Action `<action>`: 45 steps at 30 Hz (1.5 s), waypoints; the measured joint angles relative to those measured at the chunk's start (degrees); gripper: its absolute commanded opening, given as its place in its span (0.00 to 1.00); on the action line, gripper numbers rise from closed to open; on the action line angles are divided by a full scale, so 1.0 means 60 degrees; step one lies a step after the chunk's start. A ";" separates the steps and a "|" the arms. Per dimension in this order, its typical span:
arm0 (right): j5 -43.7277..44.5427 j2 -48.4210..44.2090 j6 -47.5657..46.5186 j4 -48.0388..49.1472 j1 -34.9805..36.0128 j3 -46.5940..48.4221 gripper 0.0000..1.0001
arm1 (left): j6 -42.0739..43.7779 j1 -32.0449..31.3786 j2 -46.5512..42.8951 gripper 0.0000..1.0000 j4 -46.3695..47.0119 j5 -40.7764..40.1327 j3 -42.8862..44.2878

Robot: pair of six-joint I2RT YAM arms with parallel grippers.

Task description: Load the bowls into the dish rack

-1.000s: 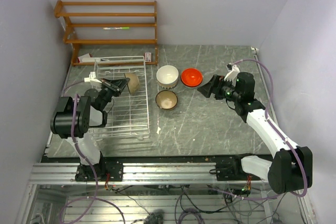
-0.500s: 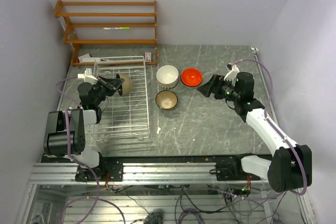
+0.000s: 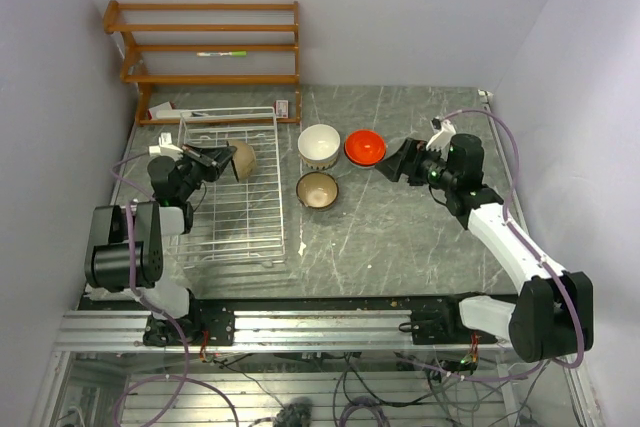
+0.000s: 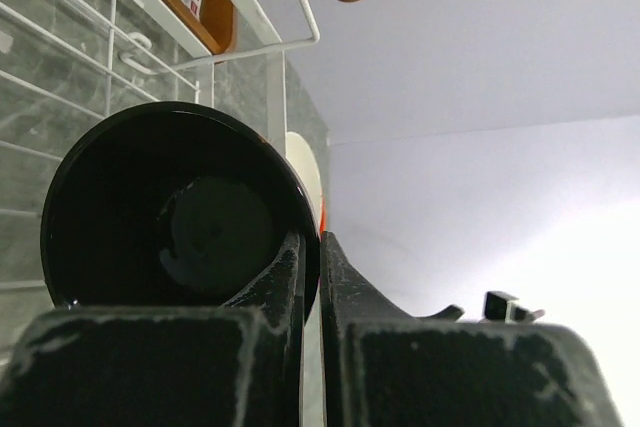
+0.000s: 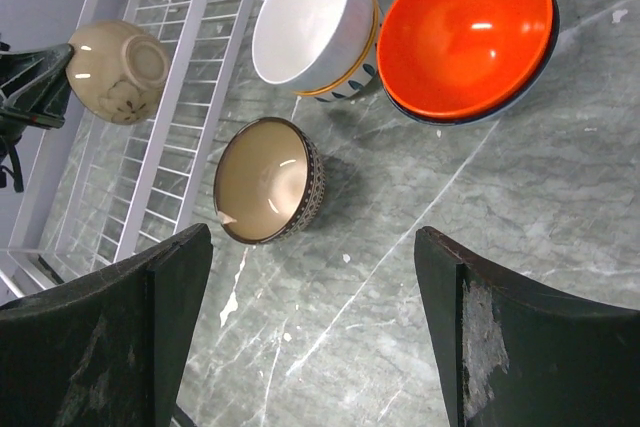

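Observation:
My left gripper (image 3: 208, 159) is shut on the rim of a bowl (image 3: 243, 159), tan outside and glossy black inside (image 4: 170, 217). It holds the bowl on edge over the far part of the white wire dish rack (image 3: 230, 217). In the right wrist view this bowl (image 5: 115, 57) shows its foot. A white bowl (image 3: 319, 143), an orange-red bowl (image 3: 365, 147) and a tan bowl with a patterned brown outside (image 3: 318, 189) stand on the table right of the rack. My right gripper (image 3: 395, 169) is open and empty, above the table just right of the orange-red bowl (image 5: 465, 32).
A brown wooden slatted shelf (image 3: 205, 47) stands against the back wall behind the rack. A small card (image 3: 284, 108) and a red-and-white item (image 3: 163, 109) lie at its foot. Walls close in on the left and right.
My left arm swung back to the left, and the held bowl shifted a little left over the rack. My right gripper hardly moved.

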 measured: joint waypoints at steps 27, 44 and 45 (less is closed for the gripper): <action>-0.0124 0.0914 -0.0007 0.0040 0.0000 0.0219 0.83 | -0.3468 -0.1024 0.4146 0.07 0.4575 -0.2477 0.1439; -0.0117 0.1107 0.0000 0.0157 0.0000 0.0219 0.83 | -0.1107 -0.0947 0.2747 0.39 -0.0729 -0.2040 0.2040; -0.0117 0.1107 -0.0004 0.0157 0.0000 0.0219 0.83 | -0.0940 -0.0943 0.2747 0.40 -0.1075 -0.2095 0.2018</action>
